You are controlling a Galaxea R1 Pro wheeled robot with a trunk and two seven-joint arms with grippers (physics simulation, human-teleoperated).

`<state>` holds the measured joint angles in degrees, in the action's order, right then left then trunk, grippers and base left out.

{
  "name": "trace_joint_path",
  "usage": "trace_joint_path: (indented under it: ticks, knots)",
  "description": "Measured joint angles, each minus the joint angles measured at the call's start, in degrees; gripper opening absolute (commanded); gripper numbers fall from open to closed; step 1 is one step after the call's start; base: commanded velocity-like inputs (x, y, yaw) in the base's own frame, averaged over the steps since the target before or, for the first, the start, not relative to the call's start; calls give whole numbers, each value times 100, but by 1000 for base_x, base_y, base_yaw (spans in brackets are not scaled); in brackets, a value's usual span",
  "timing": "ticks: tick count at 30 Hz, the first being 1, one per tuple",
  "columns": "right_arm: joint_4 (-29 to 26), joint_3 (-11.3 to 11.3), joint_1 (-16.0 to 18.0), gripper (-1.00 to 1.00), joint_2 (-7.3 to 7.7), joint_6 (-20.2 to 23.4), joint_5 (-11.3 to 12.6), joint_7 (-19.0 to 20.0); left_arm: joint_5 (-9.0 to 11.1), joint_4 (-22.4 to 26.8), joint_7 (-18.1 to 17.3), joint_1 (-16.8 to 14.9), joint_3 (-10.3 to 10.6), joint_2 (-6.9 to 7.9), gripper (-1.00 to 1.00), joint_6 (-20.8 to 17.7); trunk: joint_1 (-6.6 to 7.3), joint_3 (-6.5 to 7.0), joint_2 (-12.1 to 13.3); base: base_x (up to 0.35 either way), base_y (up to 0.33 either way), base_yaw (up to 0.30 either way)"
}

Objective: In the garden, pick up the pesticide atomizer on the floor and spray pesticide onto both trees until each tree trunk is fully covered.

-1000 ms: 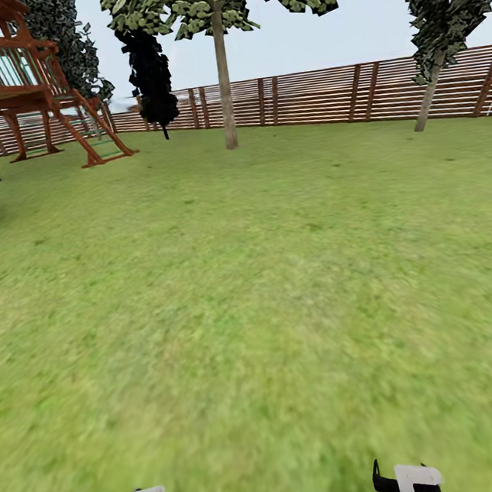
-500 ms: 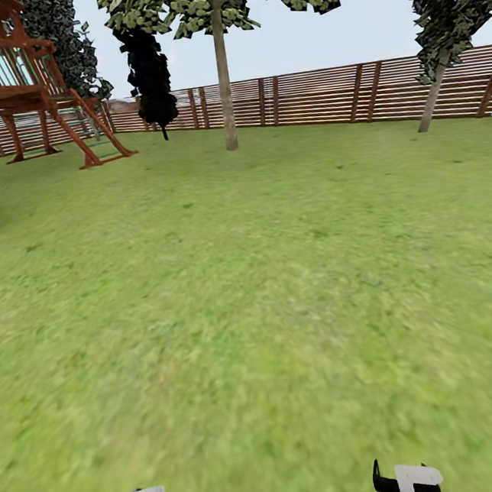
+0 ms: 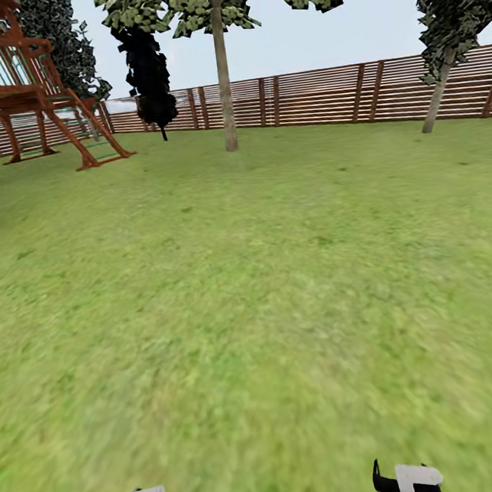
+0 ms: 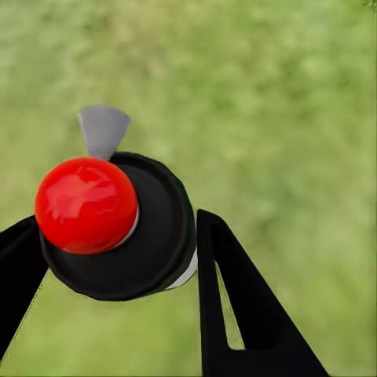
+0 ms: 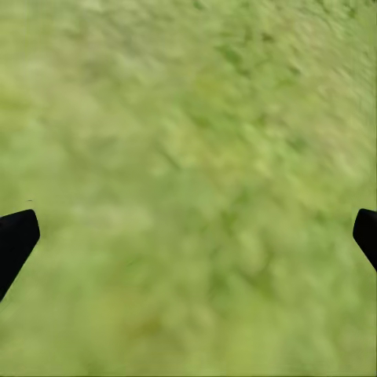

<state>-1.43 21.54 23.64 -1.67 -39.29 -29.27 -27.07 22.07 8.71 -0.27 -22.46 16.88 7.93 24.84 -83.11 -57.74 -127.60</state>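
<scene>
Camera nearer smooth straight trunk (image 3: 223, 79)

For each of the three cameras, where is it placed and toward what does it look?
Head view: from the robot's head, forward over the lawn to a tree trunk and the fence; both arms' ends at the lower edge.
Left wrist view: along the left gripper, shut on the pesticide atomizer.
Right wrist view: down at grass between the open right gripper fingers.
All share the lawn.
</scene>
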Motion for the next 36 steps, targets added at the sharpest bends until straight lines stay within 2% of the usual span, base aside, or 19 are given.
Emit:
trace_joint_path:
  ticks: [36]
  knots:
    - [2, 0, 0, 100, 0, 0, 0, 0, 0, -2, 0, 3, 1, -2, -100, -4, 0, 0, 0, 340, 0, 0]
